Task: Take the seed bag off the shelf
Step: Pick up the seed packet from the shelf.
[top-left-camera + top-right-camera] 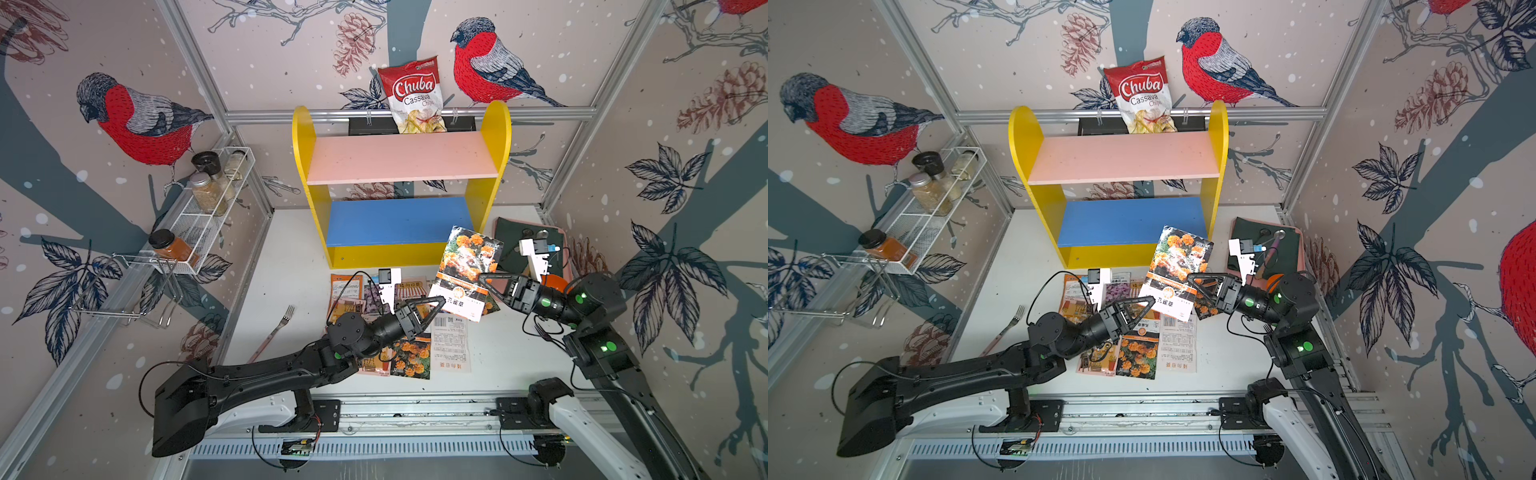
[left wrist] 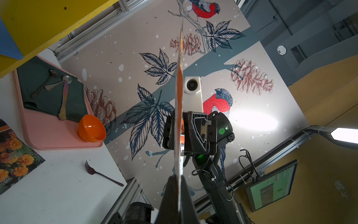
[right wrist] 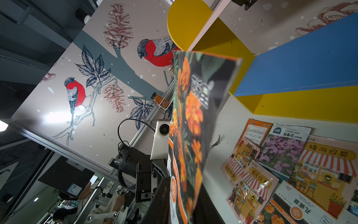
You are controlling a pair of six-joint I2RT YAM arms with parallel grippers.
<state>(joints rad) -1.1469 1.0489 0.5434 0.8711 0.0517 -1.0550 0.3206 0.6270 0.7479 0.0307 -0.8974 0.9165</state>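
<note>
The seed bag (image 1: 467, 270) was off the shelf (image 1: 301, 166) and in the air, just in front of the right end of the blue lower board (image 1: 395, 220). It hung above the loose packets (image 1: 409, 357) spread on the white table (image 1: 291, 266).

The left gripper (image 1: 436, 303) was closed tight on the bag's lower short edge, at the white band. The right gripper (image 1: 484, 280) stood on the bag's side edge from the opposite direction. Its jaws sat close on either side of the foil, though whether they were actually pinching could not be told.

The bag's long axis ran from the left gripper up and away toward the shelf, with its printed face tilted toward the overhead cameras. The left wrist view showed the bag edge-on (image 2: 179, 97). With both arms at the bag, whatever came next looked to depend on which jaw let go.

- **Held bag:** orange marigolds on the front and "孔雀草" on the white band.
- **Table packets:** in the right wrist view they read "FLOWERS SEED 格桑花" (image 3: 286, 135) and "矮向日葵" (image 3: 327, 153).
- **Behind the shelf:** a red "Chuba Cassava Chips" bag (image 1: 413, 95) stood against the back wall.
</note>
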